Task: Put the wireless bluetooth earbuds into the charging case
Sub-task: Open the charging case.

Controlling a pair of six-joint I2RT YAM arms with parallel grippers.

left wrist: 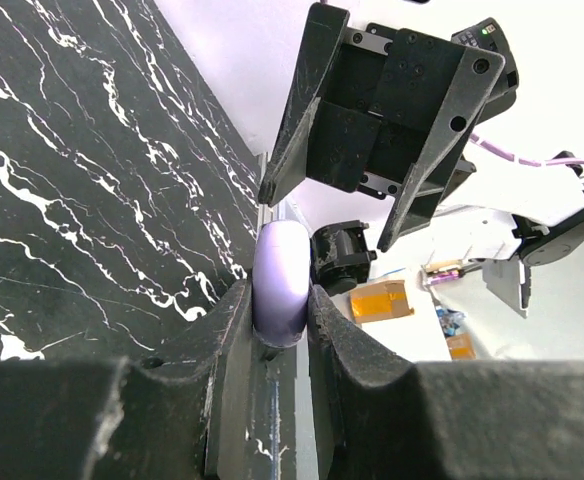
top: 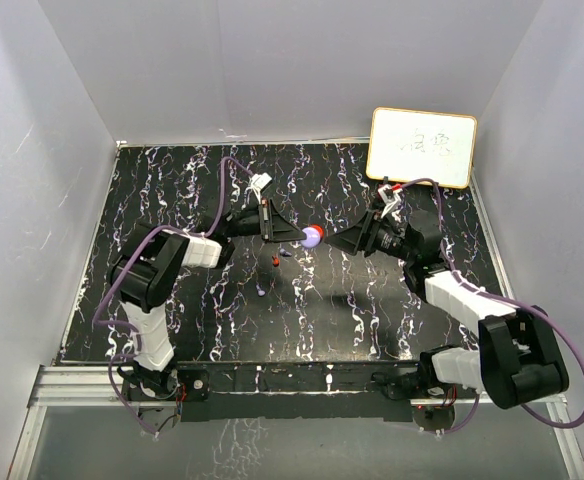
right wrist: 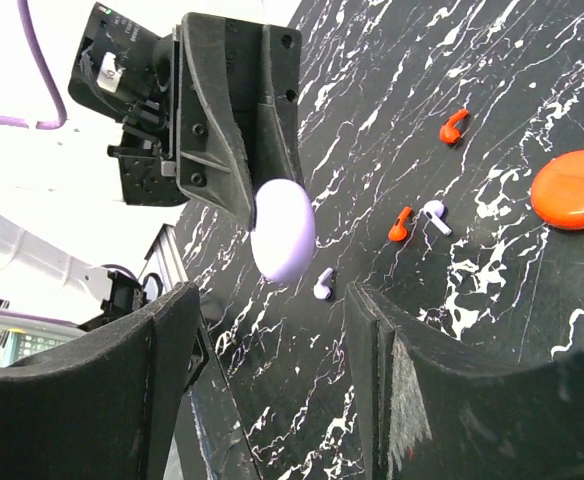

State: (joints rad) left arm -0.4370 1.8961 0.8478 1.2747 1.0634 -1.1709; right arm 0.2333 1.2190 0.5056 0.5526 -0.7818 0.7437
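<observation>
Gripping the purple charging case (right wrist: 282, 230) aloft were the left jaws; the parted right jaws needed to centre on its lid. The earbuds (right wrist: 400, 224) lay on the table (right wrist: 532, 40) below.

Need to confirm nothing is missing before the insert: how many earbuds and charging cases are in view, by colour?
Red earbuds: 2
Pale purple earbuds: 2
Purple case: 1
Red case: 1
Total: 6
</observation>
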